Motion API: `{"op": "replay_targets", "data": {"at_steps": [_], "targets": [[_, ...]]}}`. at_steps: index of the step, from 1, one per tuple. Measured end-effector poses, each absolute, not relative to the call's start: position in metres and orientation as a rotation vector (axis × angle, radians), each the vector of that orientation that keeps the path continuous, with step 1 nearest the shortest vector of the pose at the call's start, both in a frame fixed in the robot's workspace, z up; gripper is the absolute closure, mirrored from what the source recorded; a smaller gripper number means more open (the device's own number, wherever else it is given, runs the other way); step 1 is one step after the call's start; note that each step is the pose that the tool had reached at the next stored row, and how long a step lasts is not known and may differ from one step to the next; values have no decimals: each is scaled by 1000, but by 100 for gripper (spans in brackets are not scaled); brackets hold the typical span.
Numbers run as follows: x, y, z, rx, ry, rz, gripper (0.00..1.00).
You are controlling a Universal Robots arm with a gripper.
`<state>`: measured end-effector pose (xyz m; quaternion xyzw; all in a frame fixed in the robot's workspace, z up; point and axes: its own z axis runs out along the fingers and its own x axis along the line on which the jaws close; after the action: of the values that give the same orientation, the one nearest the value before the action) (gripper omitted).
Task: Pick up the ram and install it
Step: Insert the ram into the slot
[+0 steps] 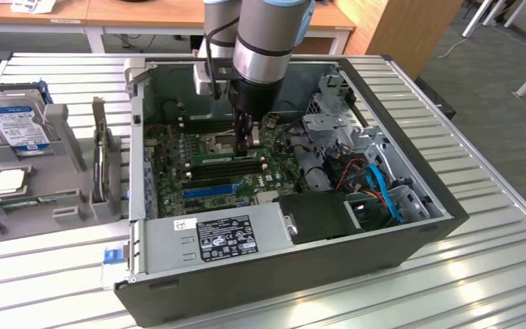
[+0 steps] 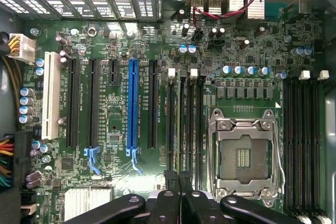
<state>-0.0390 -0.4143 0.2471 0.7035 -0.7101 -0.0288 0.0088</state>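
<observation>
- Claw (image 2: 178,181) nearly closed, pinching the ram (image 2: 179,129) edge-on over the memory slots (image 2: 193,124), upper centre of the exterior view.
- Close alongside: CPU socket (image 2: 242,156), blue expansion slot (image 2: 132,106).

Hard drive (image 1: 14,122) upright in gray holder (image 1: 62,130), beside open PC case (image 1: 336,274).

- I see the table (image 1: 482,274) as ribbed, shiny bare metal.
- Computer case (image 1: 272,281): matt dark metal.
- Socket frame (image 2: 242,156): bright polished metal.
- Fingers (image 2: 169,190): matt black.
</observation>
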Motion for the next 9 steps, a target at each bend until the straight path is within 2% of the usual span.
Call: {"op": "replay_targets", "data": {"at_steps": [9], "targets": [[-39,-414,243,2198,-2219,-90,88]]}}
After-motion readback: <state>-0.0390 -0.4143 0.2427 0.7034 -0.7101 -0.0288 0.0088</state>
